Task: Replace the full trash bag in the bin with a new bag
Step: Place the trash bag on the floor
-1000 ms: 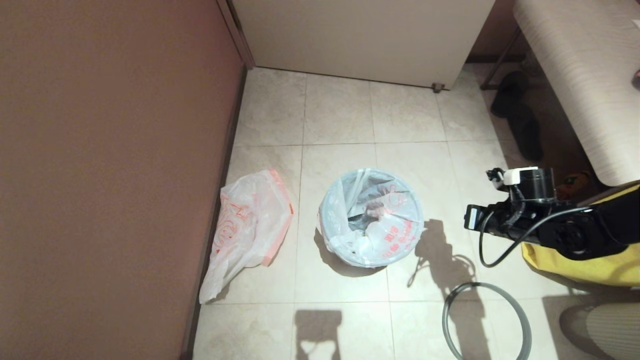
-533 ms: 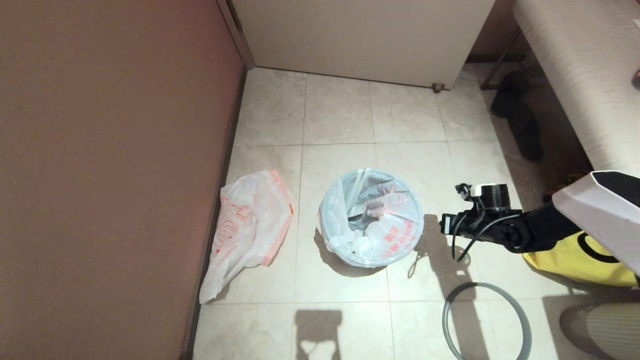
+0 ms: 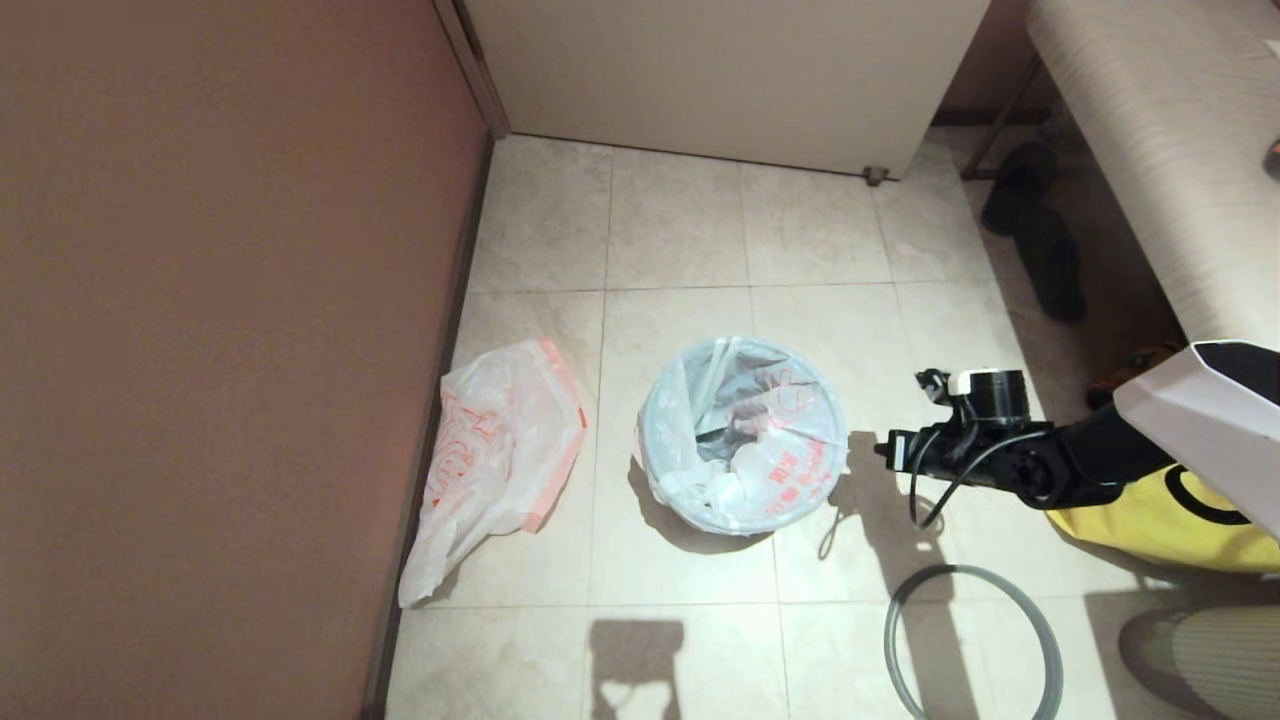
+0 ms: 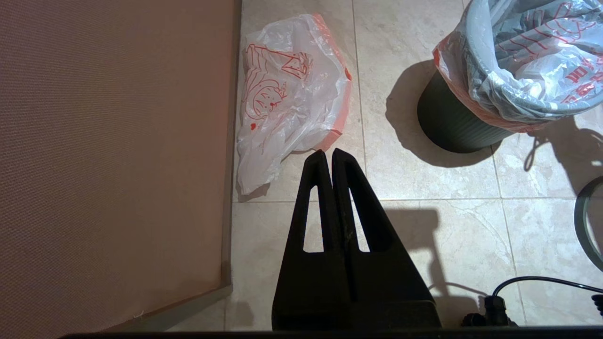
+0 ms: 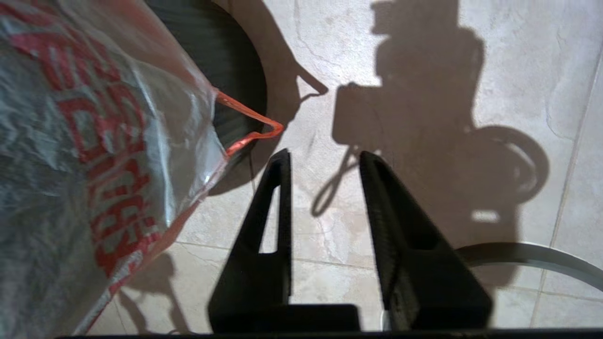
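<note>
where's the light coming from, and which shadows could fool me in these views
Head view: hard light from the upper right; the bin and the right tool throw crisp shadows down and to the left on the floor. Right wrist view: the dark shape beyond the open tool is the arm's own shadow, and the orange loop handle casts a thin one.

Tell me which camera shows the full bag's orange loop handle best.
Right wrist view: the loop handle hangs off the full trash bag just beyond the open right gripper. The head view shows it tiny; the left wrist view doesn't show it clearly.
</note>
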Robot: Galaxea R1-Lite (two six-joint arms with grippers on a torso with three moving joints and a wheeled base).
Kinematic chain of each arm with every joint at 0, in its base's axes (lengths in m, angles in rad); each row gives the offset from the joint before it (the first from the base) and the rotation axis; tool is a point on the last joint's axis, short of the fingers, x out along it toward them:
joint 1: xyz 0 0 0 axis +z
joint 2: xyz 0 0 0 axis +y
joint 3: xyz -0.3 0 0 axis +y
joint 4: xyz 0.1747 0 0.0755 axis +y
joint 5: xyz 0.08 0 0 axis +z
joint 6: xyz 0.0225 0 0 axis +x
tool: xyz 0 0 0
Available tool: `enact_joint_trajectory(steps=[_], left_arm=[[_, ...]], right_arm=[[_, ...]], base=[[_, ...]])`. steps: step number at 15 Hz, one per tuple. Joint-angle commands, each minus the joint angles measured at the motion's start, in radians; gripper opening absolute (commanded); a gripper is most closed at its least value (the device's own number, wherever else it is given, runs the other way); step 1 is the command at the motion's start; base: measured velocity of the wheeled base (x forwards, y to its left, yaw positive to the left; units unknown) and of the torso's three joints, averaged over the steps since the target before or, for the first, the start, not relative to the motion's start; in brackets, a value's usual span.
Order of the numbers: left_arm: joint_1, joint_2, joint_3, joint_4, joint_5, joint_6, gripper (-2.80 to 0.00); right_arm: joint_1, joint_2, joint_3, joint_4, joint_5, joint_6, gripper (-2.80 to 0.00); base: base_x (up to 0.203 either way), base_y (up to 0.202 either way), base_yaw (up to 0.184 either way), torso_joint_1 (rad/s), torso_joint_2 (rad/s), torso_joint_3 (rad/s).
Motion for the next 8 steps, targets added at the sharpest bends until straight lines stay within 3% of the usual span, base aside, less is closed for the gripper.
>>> enact_joint_trajectory(steps=[1,8], left_arm=[[0.0,0.0,0.0,0.0,0.0,0.0,-2.8],[0.0,0.0,0.0,0.0,0.0,0.0,-2.8]], right_arm=[[0.015,-0.004,-0.02,0.0,0.0,0.0,0.0],[0.072,0.159,-0.229,0.012,-0.069,-0.002,0.0]], base=[[0.0,0.0,0.0,0.0,0.0,0.0],[0.0,0.0,0.0,0.0,0.0,0.0]])
